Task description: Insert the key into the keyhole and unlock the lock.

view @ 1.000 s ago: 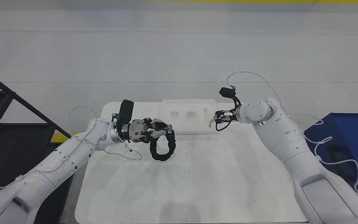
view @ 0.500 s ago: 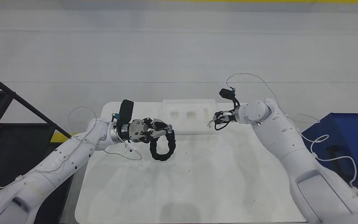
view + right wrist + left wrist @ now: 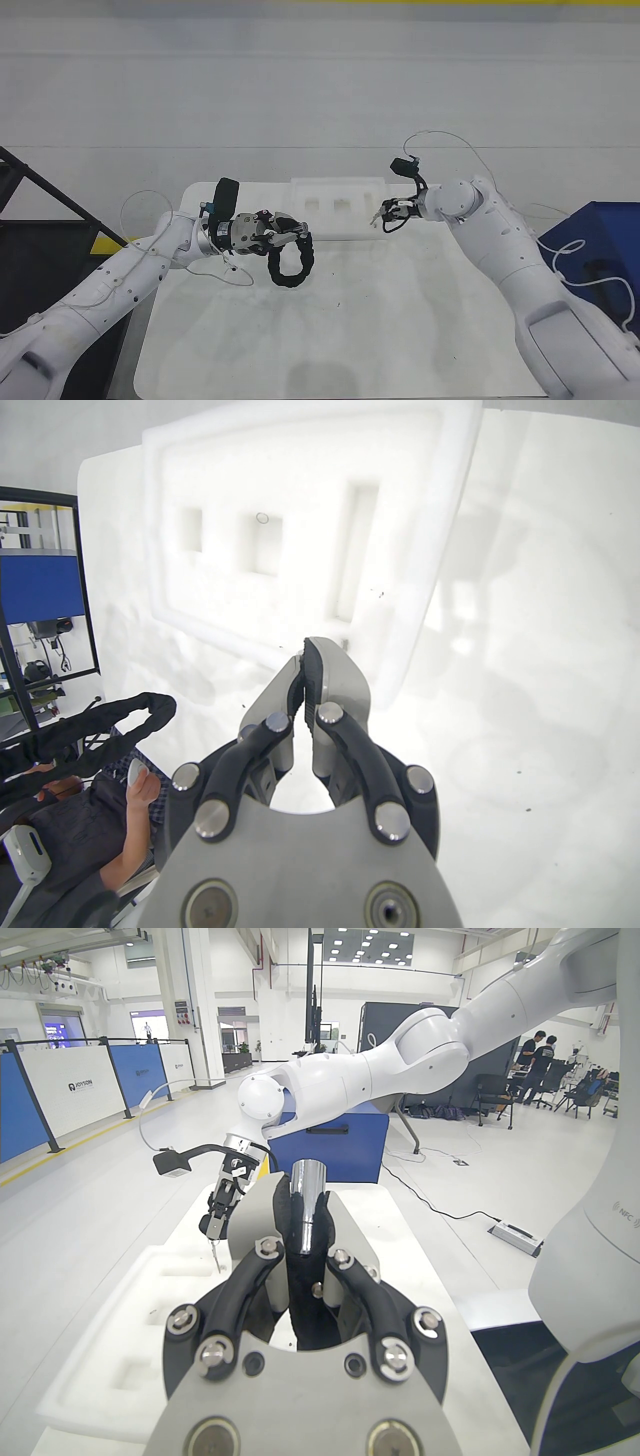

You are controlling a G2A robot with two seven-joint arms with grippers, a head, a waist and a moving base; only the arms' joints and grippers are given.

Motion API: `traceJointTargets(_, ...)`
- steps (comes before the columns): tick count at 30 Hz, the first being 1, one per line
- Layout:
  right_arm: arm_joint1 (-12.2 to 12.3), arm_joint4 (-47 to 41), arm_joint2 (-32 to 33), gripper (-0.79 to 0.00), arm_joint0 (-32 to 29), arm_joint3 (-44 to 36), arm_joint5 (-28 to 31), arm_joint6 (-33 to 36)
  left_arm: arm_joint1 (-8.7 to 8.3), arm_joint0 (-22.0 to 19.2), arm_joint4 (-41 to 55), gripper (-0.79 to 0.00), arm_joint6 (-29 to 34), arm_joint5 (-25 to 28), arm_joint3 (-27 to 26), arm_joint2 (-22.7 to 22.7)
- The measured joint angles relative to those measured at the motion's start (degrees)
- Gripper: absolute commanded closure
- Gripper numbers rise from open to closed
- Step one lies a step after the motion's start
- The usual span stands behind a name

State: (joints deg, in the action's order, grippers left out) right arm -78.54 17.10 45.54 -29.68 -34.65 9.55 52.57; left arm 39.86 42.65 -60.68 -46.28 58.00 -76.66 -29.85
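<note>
The right pincer [image 3: 388,213] creeps a little toward 9 o'clock in the top view, carrying the key [image 3: 216,1260] with it, and ends closer to the 3 o'clock edge of the white foam tray [image 3: 338,188]. Its small wrist camera [image 3: 403,164] dips slightly toward 6 o'clock. The right arm [image 3: 505,250] behind it slides toward 9 o'clock too. The thin cable [image 3: 560,245] by the blue bin [image 3: 610,225] changes its loops, now bunched nearer the arm.
</note>
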Motion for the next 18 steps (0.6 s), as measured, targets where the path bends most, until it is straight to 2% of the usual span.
traceJointTargets(18, 1.5, 1.5, 2.6, 0.0, -2.3, -5.2, -0.5, 0.6, 0.0, 0.0, 0.0, 0.0, 0.0, 0.0, 0.0, 0.0)
